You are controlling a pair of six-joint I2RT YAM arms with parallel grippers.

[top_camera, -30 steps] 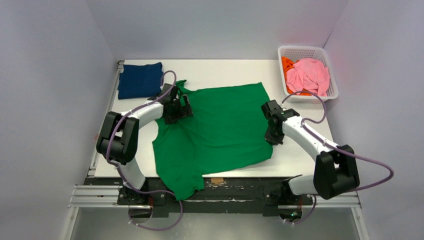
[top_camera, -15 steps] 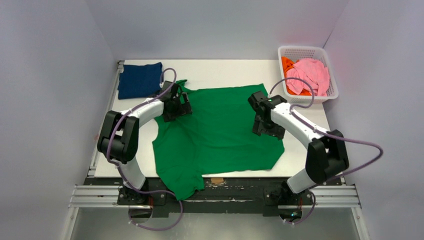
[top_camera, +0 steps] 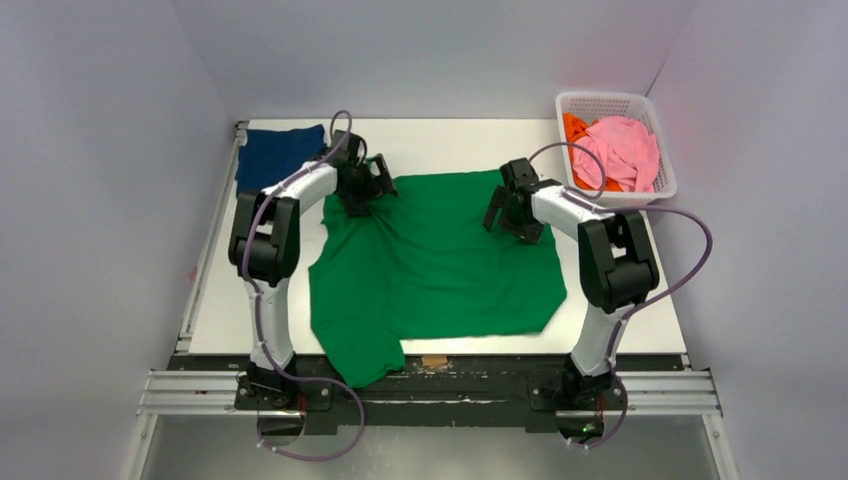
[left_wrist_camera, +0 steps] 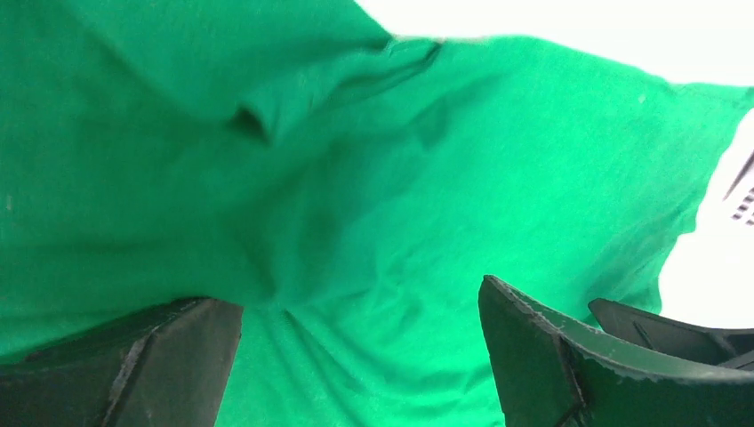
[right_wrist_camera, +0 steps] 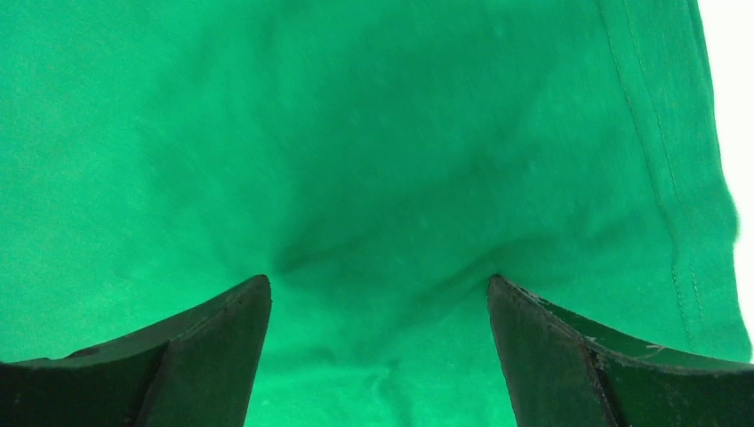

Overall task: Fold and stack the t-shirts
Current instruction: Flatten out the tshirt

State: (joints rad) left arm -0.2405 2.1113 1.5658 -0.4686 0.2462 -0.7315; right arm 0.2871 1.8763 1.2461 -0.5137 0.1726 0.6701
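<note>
A bright green t-shirt [top_camera: 435, 265] lies spread over the middle of the white table [top_camera: 455, 138], one sleeve hanging over the near edge. My left gripper [top_camera: 372, 188] is over its far left part, near the collar, and is open. In the left wrist view the left gripper [left_wrist_camera: 360, 307] has wrinkled green cloth [left_wrist_camera: 356, 178] between its fingers [left_wrist_camera: 551, 356]. My right gripper [top_camera: 502, 212] is at the shirt's far right corner, also open. In the right wrist view the right gripper [right_wrist_camera: 378, 285] has its fingertips [right_wrist_camera: 240, 307] down on the cloth [right_wrist_camera: 373, 133]. A folded navy t-shirt [top_camera: 272, 152] lies at the back left.
A white mesh basket [top_camera: 610, 98] at the back right holds a pink t-shirt [top_camera: 625, 150] and an orange one [top_camera: 573, 130]. A small brown tag [top_camera: 433, 360] sits at the table's near edge. Grey walls close in on three sides.
The right gripper opened and let go of the green shirt, then moved back to its far right corner. The left gripper moved toward the far edge. The shirt's right side now lies flatter.
</note>
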